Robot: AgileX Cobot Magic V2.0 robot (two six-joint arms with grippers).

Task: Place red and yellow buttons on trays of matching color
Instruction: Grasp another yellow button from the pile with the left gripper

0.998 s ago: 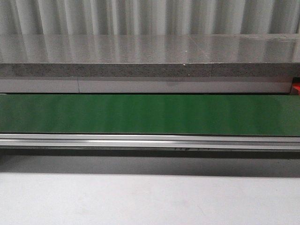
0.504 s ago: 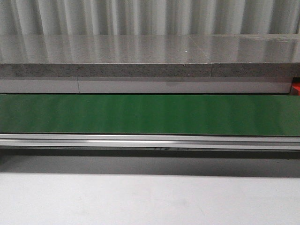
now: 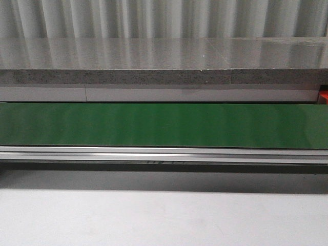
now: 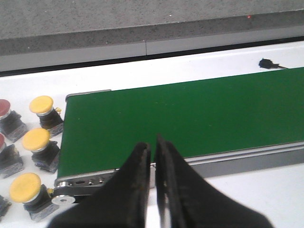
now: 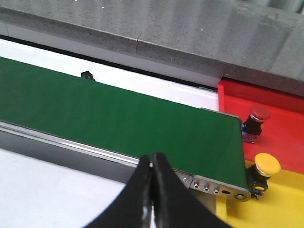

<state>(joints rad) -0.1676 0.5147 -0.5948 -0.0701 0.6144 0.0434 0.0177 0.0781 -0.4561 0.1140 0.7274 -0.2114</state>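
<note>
In the left wrist view, three yellow buttons [image 4: 36, 139] and two red buttons [image 4: 2, 108] stand on the white table beside the end of the green conveyor belt [image 4: 190, 114]. My left gripper [image 4: 152, 145] hangs over the belt's near rail, shut and empty. In the right wrist view, a red button [image 5: 259, 114] stands on the red tray [image 5: 280, 102]. A yellow button [image 5: 266, 164] stands on the yellow tray [image 5: 285, 204], past the belt's other end. My right gripper [image 5: 152, 159] is shut and empty above the rail there. Neither gripper shows in the front view.
The green belt [image 3: 164, 125] runs across the front view, with a silver rail [image 3: 164, 154] in front and a grey stone ledge [image 3: 164, 61] behind. A small black part [image 4: 267, 63] lies on the white strip beyond the belt. White tabletop [image 3: 164, 220] lies nearest me.
Only a small dark mark along the conveyor's front rail has slid leftward in the front view. Nothing else differs.
</note>
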